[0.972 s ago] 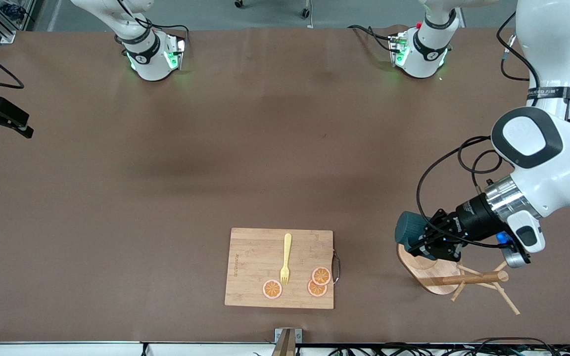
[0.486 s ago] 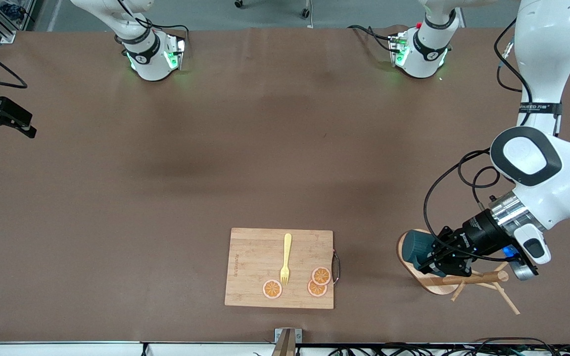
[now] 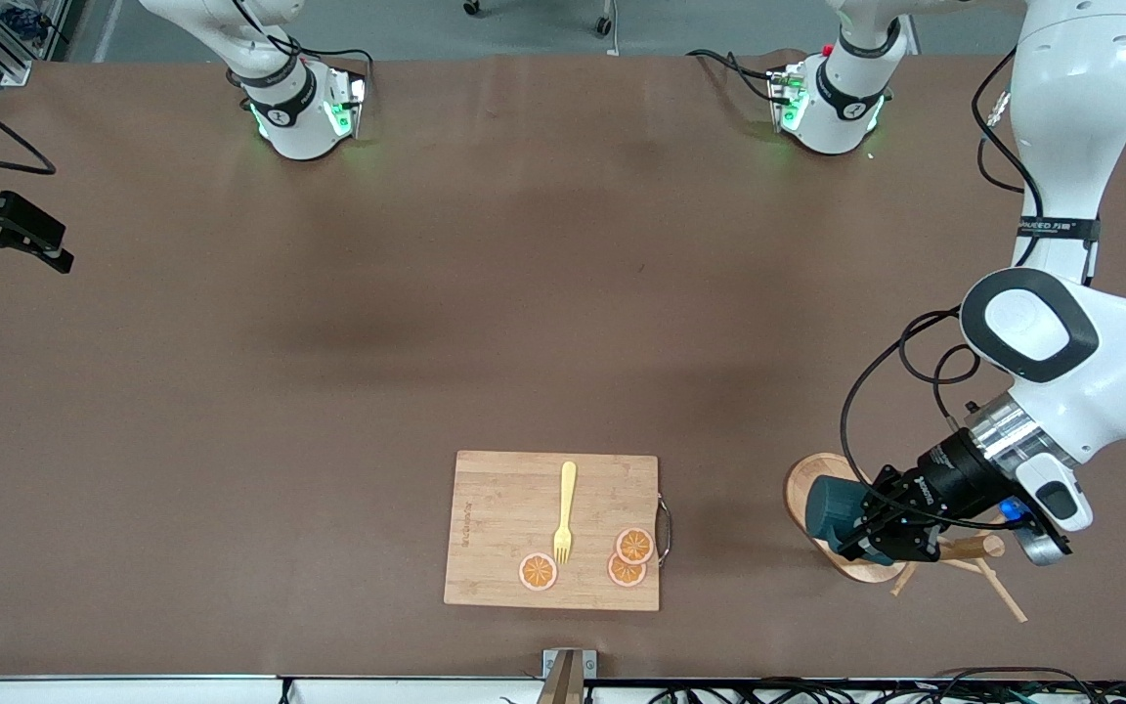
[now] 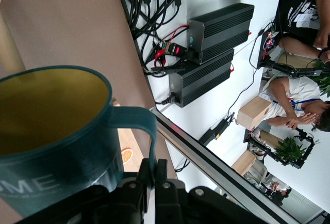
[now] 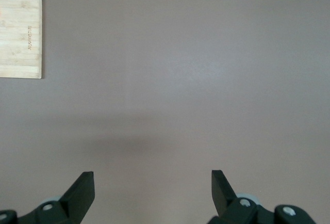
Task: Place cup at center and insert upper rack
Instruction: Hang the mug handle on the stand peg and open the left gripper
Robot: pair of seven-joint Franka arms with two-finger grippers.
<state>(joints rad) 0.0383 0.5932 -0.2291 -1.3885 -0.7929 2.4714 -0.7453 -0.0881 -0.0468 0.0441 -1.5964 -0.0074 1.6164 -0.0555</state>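
Two Franka arms at a brown table [image 3: 485, 293], left gripper [image 3: 871, 523] clamped on the teal cup's [image 3: 835, 508] handle, cup over the mug tree's [image 3: 851, 567] oval base near the left arm's end, right gripper [image 5: 152, 192] waiting with fingers wide over bare table, cutting board [image 3: 504, 533] with a yellow fork [image 3: 565, 510].

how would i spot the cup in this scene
Look toward the left arm's end of the table, over the standing wooden mug tree. The cup is held by its handle in the left tool: dark teal, yellow inside, unlike the pale wood below.
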